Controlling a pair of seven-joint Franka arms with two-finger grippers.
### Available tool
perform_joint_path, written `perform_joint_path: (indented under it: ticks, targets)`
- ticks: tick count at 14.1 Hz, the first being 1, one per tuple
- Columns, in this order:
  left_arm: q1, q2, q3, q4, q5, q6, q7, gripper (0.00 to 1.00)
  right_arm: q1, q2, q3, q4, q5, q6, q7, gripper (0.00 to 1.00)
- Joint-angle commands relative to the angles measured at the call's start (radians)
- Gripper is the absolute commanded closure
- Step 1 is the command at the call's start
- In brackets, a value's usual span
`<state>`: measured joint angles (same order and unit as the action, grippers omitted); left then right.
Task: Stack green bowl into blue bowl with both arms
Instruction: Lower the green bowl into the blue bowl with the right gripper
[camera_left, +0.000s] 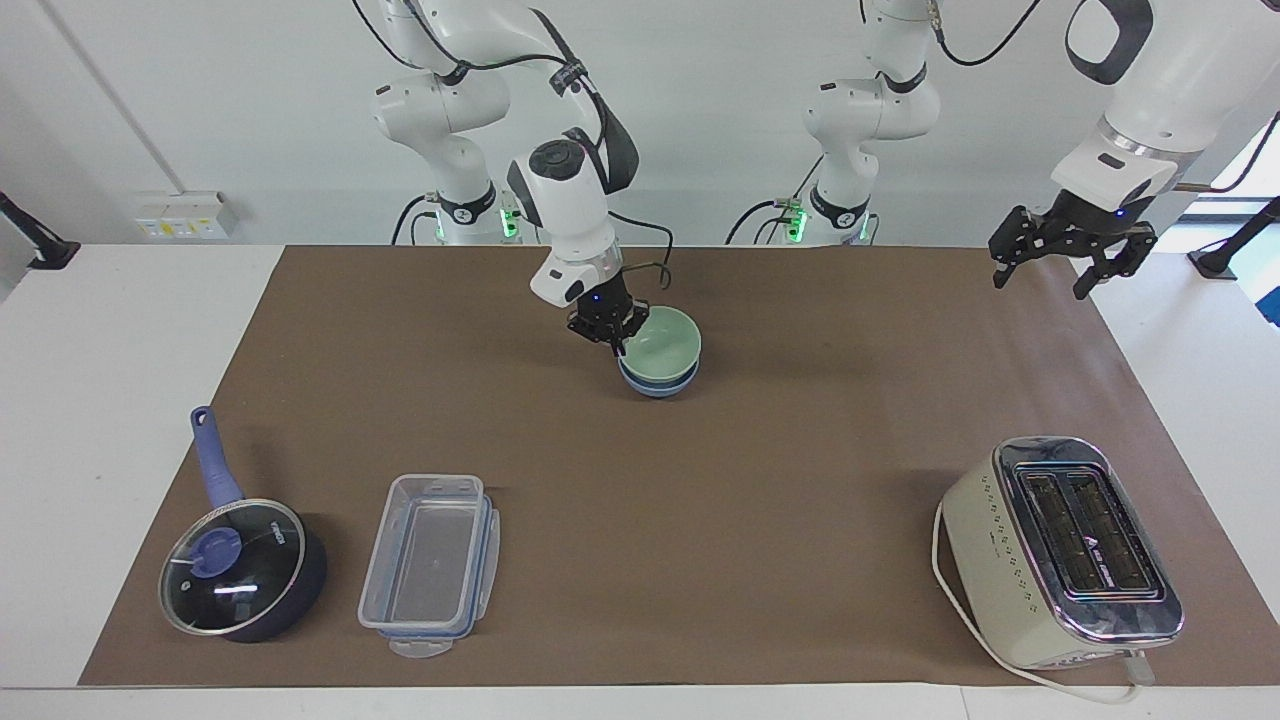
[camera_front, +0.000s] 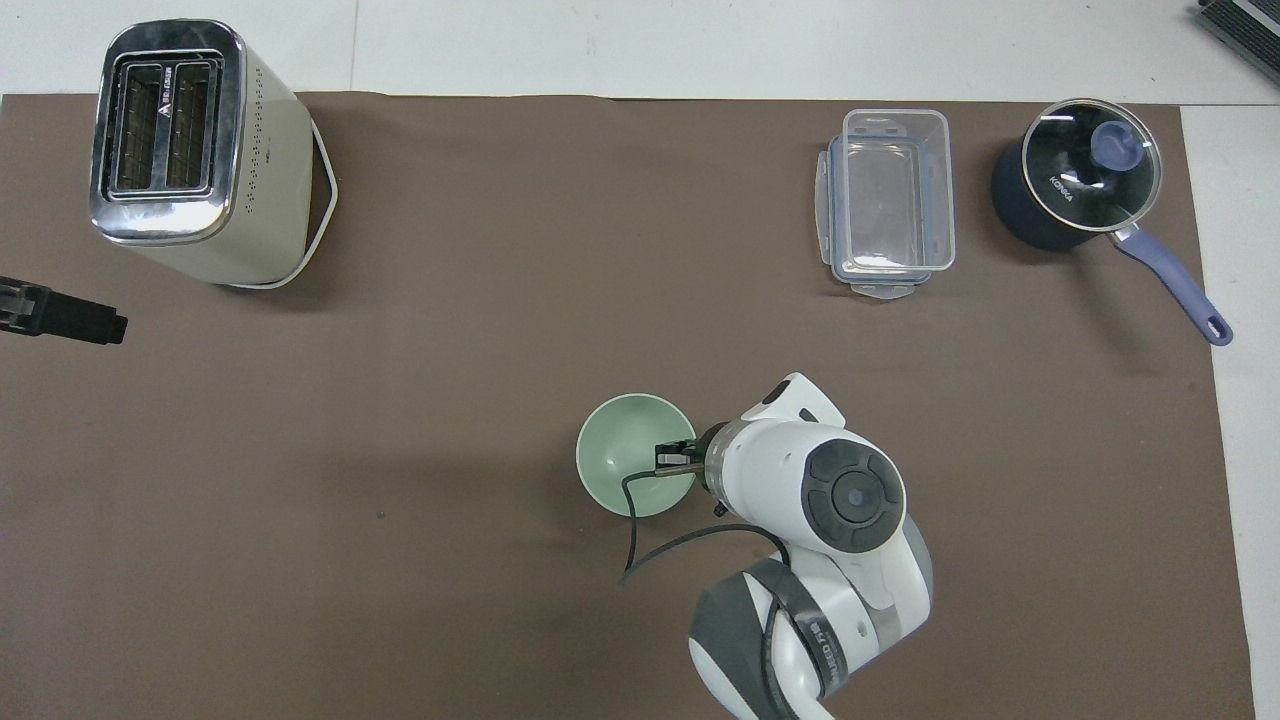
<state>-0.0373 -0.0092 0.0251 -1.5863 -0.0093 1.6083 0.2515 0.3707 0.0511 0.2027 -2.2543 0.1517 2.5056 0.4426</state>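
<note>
The pale green bowl (camera_left: 668, 343) sits nested in the light-blue bowl (camera_left: 657, 386) on the brown mat, in the middle of the table's robot-side half. My right gripper (camera_left: 609, 334) is shut on the green bowl's rim, on the side toward the right arm's end. In the overhead view the green bowl (camera_front: 625, 450) covers the blue bowl, and the right gripper (camera_front: 675, 459) shows at its rim. My left gripper (camera_left: 1048, 274) is open and empty, raised over the mat's edge at the left arm's end and waiting.
A cream toaster (camera_left: 1060, 550) stands far from the robots at the left arm's end. A clear plastic container (camera_left: 430, 565) and a dark-blue saucepan with glass lid (camera_left: 240, 570) stand far from the robots at the right arm's end.
</note>
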Motion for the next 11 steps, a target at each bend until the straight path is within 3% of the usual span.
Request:
perform_joint_path:
  ticks: [1, 6, 10, 11]
  targets:
    - [0.014, -0.021, -0.007, -0.018, -0.014, -0.043, 0.000, 0.00, 0.004, 0.006, 0.000, -0.010, 0.006, 0.030, 0.008, 1.00]
    - [0.014, -0.032, -0.007, -0.020, -0.014, -0.068, -0.032, 0.00, 0.004, 0.027, 0.000, -0.008, 0.005, 0.050, 0.008, 1.00]
    - [0.010, -0.026, -0.007, -0.009, -0.014, -0.065, -0.034, 0.00, 0.002, 0.036, 0.000, 0.004, 0.005, 0.047, 0.016, 0.48]
    - [0.011, -0.026, -0.007, -0.012, -0.014, -0.065, -0.035, 0.00, 0.002, 0.035, 0.000, 0.008, 0.005, 0.047, 0.018, 0.26]
